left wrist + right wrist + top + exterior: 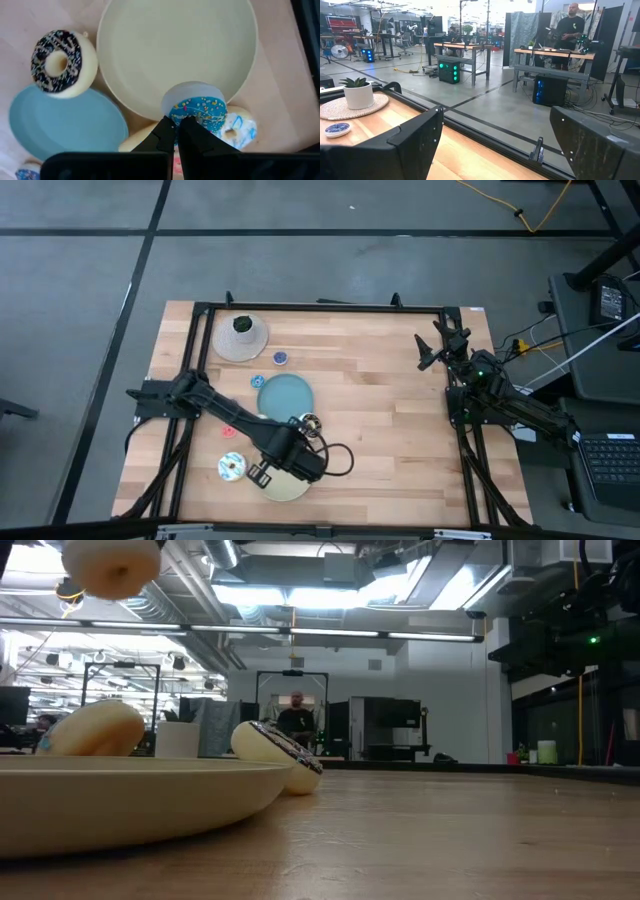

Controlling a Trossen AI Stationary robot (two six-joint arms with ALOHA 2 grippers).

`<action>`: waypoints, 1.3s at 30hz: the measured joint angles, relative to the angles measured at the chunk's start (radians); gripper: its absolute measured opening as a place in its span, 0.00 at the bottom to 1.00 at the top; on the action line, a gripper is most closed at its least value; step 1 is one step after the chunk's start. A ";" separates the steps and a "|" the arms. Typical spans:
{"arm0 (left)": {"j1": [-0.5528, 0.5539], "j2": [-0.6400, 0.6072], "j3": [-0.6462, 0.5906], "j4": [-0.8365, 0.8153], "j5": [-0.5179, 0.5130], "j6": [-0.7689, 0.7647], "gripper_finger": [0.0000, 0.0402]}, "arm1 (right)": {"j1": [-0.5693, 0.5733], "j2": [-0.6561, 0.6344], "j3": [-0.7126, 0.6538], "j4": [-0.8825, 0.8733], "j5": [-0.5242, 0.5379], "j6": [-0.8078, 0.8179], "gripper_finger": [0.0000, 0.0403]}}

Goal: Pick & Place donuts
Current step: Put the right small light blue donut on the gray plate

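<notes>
We find no readable text, labels, brands, numbers or signs in any view.

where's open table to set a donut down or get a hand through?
Free: the bare wood between the blue plate and the parked right gripper. The beige plate is mostly bare. Crowded: around the left gripper, shut on the blue sprinkled donut, with the chocolate donut close by.
</notes>
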State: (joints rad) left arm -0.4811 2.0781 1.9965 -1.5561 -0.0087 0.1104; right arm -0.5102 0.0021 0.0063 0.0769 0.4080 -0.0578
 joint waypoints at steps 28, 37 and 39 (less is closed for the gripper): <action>-0.108 0.194 0.000 0.165 -0.026 0.025 0.01 | 0.000 0.000 0.000 0.000 0.000 0.000 0.91; -0.129 0.243 0.000 0.199 -0.026 0.015 0.01 | 0.000 0.000 0.000 0.000 0.000 0.000 0.91; -0.130 0.255 0.000 0.202 -0.026 0.015 0.01 | 0.000 0.000 0.000 0.000 0.000 0.000 0.91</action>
State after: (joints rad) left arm -0.6109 2.3335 1.9968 -1.3537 -0.0345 0.1257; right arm -0.5102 0.0021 0.0061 0.0767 0.4080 -0.0578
